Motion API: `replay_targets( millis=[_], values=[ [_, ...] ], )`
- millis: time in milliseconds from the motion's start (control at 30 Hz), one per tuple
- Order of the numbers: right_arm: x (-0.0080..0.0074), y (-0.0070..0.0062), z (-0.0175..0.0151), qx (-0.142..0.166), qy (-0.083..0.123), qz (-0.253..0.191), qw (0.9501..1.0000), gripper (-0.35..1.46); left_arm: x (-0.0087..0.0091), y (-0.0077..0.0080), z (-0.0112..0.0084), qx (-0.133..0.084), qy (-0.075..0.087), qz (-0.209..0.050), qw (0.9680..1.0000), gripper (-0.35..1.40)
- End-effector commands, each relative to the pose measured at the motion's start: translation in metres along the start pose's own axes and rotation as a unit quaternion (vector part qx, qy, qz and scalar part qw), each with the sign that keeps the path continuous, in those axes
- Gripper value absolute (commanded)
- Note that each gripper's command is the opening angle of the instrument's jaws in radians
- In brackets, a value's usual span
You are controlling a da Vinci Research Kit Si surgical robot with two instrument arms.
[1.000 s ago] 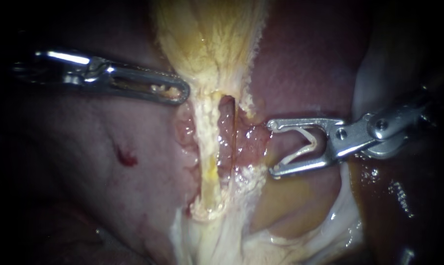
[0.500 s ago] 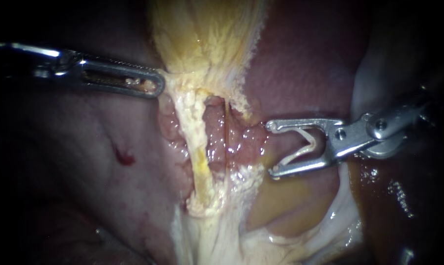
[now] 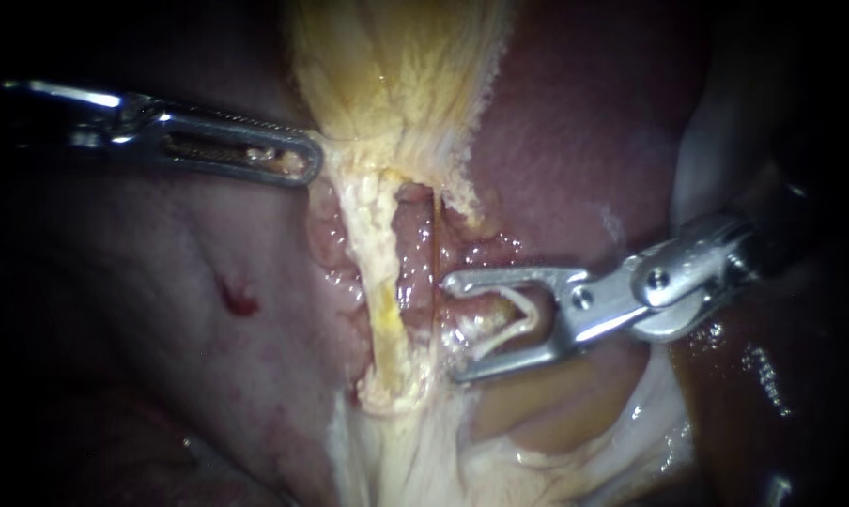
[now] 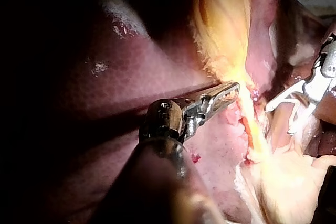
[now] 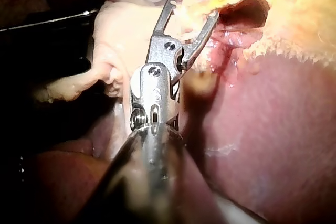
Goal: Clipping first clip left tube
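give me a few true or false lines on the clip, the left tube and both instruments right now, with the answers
1. The right instrument's end effector carries a white clip between jaws that stand wide apart. True.
2. A clip already sits on the left tube. False: no tube bears a clip; the only one is in the right instrument.
3. The left instrument's end effector hangs clear of all tissue. False: it is shut on pale tissue at the gallbladder's lower end.
4. In the endoscope view the clip lies right of the left tube, not around it. True.
5. A small red spot marks the liver left of that tube. True.
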Motion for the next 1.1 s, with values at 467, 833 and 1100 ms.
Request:
replay_targets(
  millis=[467, 833, 1100],
  values=[
    [-0.0011, 0.0006, 0.0022, -0.006, -0.003, 0.047, 0.9989, 0.50, -0.0001, 0.0000, 0.0001, -0.001, 0.000, 0.000, 1.0000, -0.35],
    [-0.0046, 0.0016, 0.0037, 0.002, -0.005, 0.103, 0.9946, 0.50, 0.0000, -0.0002, 0.0001, -0.001, 0.000, 0.000, 1.0000, -0.35],
    [-0.0061, 0.0026, 0.0042, 0.004, -0.006, 0.114, 0.9934, 0.50, 0.0000, -0.0003, 0.0001, -0.001, 0.000, -0.001, 1.0000, -0.35]
  ],
)
